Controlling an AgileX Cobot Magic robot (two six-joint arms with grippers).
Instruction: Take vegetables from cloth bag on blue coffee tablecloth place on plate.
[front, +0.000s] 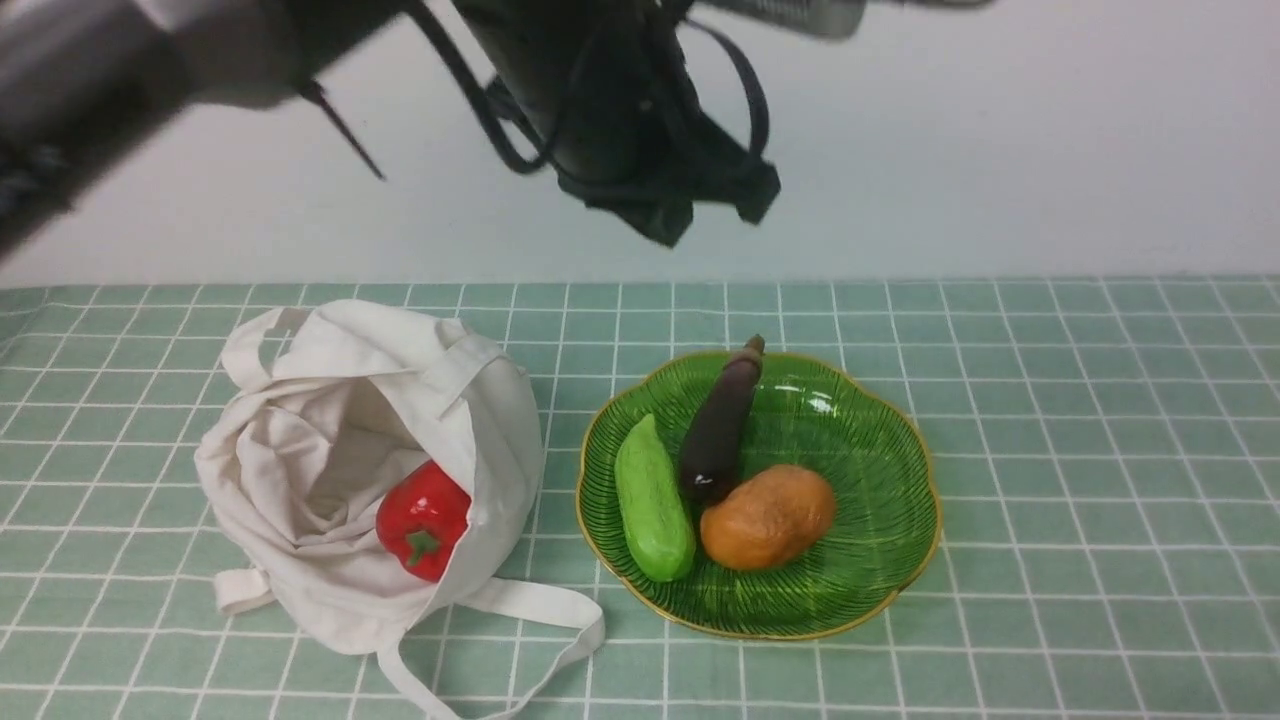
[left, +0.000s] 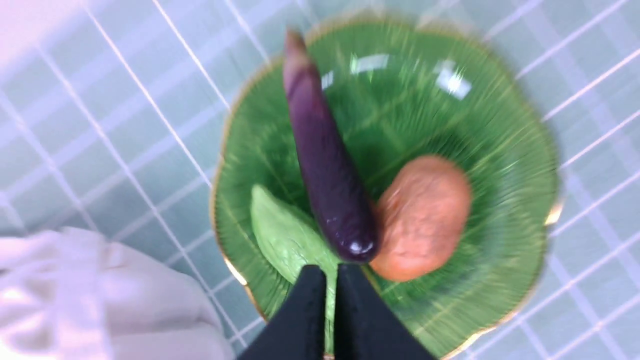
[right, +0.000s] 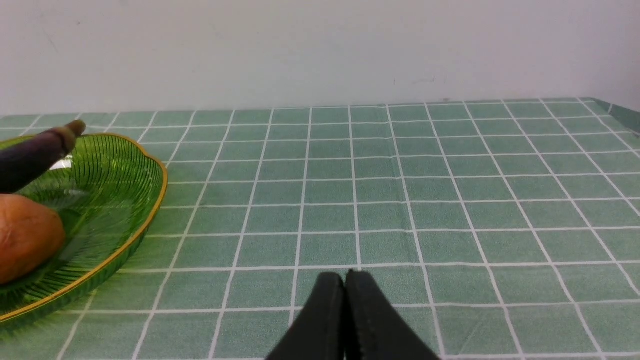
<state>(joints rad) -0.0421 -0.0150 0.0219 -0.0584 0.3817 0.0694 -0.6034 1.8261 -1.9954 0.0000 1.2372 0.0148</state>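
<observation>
The off-white cloth bag (front: 330, 440) lies open on the left of the tablecloth (front: 1050, 450). The red bell pepper (front: 423, 520) sits in the bag's mouth. The dark purple eggplant (front: 720, 425) lies on the green plate (front: 870, 440), between a green cucumber (front: 652, 500) and a brown potato (front: 768, 516). My left gripper (front: 705, 210) hangs high above the plate's far side. In the blurred left wrist view its jaws (left: 330, 280) are shut and empty above the eggplant (left: 325, 165) and the plate (left: 480, 100). My right gripper (right: 345, 285) is shut and empty, low over the cloth to the right of the plate (right: 125, 200).
The bag's strap handles (front: 540, 610) trail on the cloth toward the front, near the plate's rim. A pale wall stands behind the table. The cloth's far right edge (right: 615, 112) shows in the right wrist view.
</observation>
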